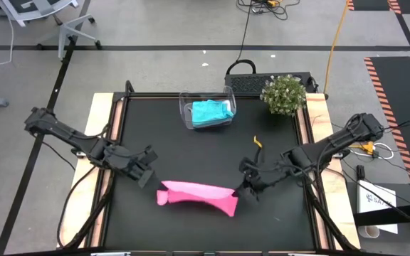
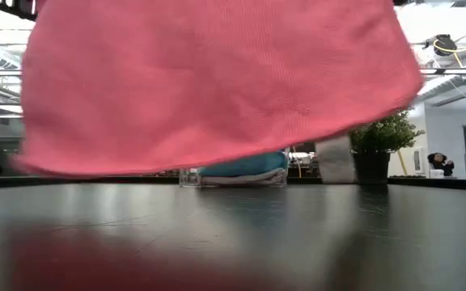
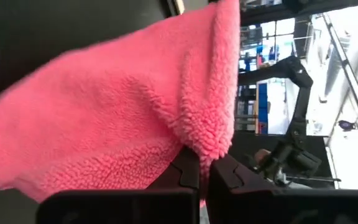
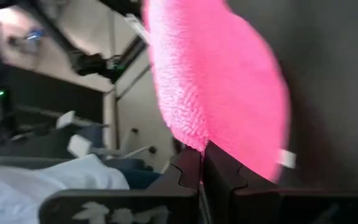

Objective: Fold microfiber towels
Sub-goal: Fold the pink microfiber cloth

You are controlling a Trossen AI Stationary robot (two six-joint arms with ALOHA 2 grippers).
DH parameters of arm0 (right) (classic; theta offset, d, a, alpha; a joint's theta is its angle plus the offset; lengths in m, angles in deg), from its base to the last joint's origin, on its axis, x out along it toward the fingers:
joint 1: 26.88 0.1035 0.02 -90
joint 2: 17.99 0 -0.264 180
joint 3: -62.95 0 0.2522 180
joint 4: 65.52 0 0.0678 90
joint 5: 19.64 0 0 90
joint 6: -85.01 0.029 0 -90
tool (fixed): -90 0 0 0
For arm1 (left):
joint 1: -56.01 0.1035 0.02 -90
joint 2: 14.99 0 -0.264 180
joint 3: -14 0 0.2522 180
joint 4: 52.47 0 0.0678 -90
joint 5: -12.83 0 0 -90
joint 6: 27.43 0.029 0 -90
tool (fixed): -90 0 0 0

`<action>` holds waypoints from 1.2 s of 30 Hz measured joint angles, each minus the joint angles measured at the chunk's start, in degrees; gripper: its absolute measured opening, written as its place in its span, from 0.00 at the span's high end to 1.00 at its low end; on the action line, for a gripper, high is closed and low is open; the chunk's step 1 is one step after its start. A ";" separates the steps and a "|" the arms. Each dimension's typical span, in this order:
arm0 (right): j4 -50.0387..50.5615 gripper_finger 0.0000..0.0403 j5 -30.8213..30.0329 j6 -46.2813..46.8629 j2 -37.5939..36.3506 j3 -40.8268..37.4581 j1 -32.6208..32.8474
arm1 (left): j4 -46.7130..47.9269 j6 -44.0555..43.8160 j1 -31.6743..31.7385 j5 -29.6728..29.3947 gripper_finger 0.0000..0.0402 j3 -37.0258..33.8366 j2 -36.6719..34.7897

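Observation:
A bright pink microfiber towel [image 1: 194,195] hangs spread between my two grippers over the near middle of the black table [image 1: 191,153]. My left gripper [image 1: 155,185] is shut on its left end and my right gripper [image 1: 241,190] on its right end. In the low view the pink towel [image 2: 217,89] fills the upper picture, its lower edge off the tabletop. A teal towel [image 1: 211,112] lies in a clear plastic tub [image 1: 186,114] at the far middle. My left gripper pinches the pink towel's upper left corner [image 3: 209,148] between its two fingers, coming nearly level from the table's left. The cloth hangs below and away from the fingers, clear of the table. My right gripper pinches the pink towel's upper right edge [image 4: 193,142] between its two fingers, slanting down from the table's right. A white tag [image 4: 285,158] shows on the cloth close by. The towel hangs below the fingers, off the table.
A small potted plant [image 1: 284,94] stands at the far right corner, next to a black box [image 1: 251,82]. A little yellow tip sticks up from my right gripper. Wooden side rails [image 1: 98,135] border the table.

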 joint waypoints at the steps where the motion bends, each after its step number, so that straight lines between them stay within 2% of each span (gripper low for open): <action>1: 1.32 1.00 -0.86 0.96 0.19 0.00 0.37 | -0.07 -0.77 -0.19 0.01 0.99 0.00 0.46; 4: 5.32 1.00 -3.48 2.32 0.90 -0.01 0.38 | 0.53 0.00 -0.06 -0.32 0.99 0.00 2.58; 9: 7.12 1.00 -6.31 -0.88 3.32 -2.29 -2.99 | 7.67 5.87 2.31 -3.18 0.99 0.00 7.55; 15: -6.83 1.00 -6.18 -3.11 5.07 -15.22 -7.98 | 15.91 14.42 7.30 -7.88 0.99 -0.03 15.53; 19: -17.64 1.00 -6.36 -1.52 4.98 -24.48 -11.02 | 16.37 19.78 11.32 -9.89 0.99 -0.04 20.60; 22: -21.34 1.00 -6.25 -0.85 4.98 -28.99 -12.55 | 15.42 23.06 14.11 -9.37 0.99 -0.02 23.74; 29: -22.10 0.99 -6.03 -5.59 4.94 -31.67 -15.71 | 14.66 31.51 20.13 -9.36 0.85 -0.04 25.30; 36: -22.44 0.90 -5.76 -13.57 4.94 -31.67 -21.37 | 13.63 38.89 27.28 -10.75 0.72 -0.04 24.77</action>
